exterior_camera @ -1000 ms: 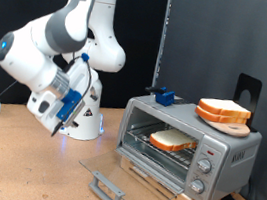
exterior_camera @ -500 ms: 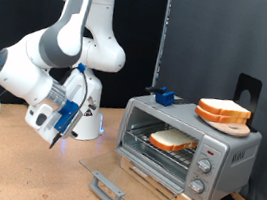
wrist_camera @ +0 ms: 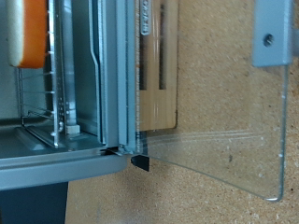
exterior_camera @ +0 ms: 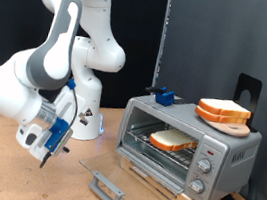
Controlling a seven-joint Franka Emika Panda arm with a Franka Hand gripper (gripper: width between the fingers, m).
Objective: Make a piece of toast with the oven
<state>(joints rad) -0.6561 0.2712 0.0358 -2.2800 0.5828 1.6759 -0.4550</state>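
Already the piece of toast lies on the rack inside the oven, door folded flat for access. Lower left, the claw hangs empty; its spread I cannot tell.

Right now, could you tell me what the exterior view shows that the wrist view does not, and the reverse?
Only the exterior view shows the gripper low over the table, apart from the oven, plus the pile of slices on the oven's top and its knobs. Only the wrist view shows the door's hinge edge up close. Both show the open glass door lying flat and the piece of toast on the rack inside.
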